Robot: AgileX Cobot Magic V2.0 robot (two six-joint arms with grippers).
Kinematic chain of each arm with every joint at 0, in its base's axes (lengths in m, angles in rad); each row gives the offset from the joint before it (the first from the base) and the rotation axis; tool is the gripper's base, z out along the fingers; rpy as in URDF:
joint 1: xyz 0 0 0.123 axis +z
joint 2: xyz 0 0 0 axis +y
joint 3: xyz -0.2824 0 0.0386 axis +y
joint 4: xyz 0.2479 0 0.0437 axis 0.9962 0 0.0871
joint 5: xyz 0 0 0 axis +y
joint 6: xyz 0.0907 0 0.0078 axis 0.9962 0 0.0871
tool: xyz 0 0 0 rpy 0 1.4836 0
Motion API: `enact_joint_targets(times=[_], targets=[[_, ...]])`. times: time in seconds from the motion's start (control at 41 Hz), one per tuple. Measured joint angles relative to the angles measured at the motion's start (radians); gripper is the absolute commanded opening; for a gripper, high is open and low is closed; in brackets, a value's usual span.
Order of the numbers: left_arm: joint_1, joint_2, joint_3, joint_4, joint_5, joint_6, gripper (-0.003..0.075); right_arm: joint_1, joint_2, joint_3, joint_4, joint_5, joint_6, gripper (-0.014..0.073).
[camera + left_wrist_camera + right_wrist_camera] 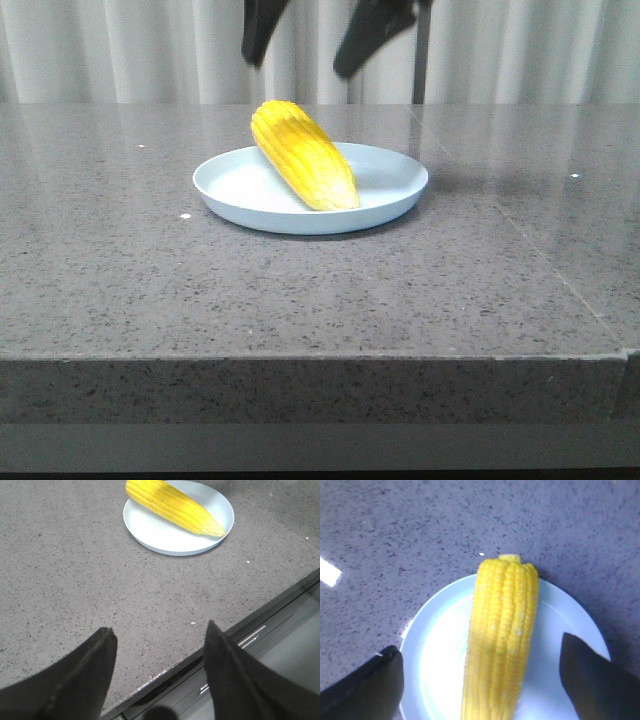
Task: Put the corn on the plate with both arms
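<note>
The yellow corn [303,155] lies across the pale blue plate [400,185], thick end on the far rim and tapered tip toward the front. My left gripper [262,30] hangs toward the table's front edge and my right gripper [372,35] above the plate, touching nothing. In the left wrist view the left gripper [160,630] is open and empty over bare table, well apart from the plate [160,532] and the corn [172,505]. In the right wrist view the right gripper [480,645] is open above the corn [502,625], its fingers either side of it over the plate [440,650].
The plate stands on a grey speckled stone table [150,280] with its front edge [300,355] close to the camera. A seam [540,250] runs across the right part. A pale curtain [120,50] hangs behind. The left wrist view shows a table edge [200,662].
</note>
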Motion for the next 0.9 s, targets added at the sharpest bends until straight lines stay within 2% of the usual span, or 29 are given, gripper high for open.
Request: enact_joint_targets(times=[0.269,0.903], targets=[[0.0,0.0,0.0,0.0,0.0,0.0,0.0389,0.043,-0.277,0.122,-0.109,0.037,-0.031,0.0654],[0.0,0.0,0.0,0.0,-0.001,0.0,0.0389,0.043,-0.977,0.741,-0.136,0.023,-0.038,0.0654]])
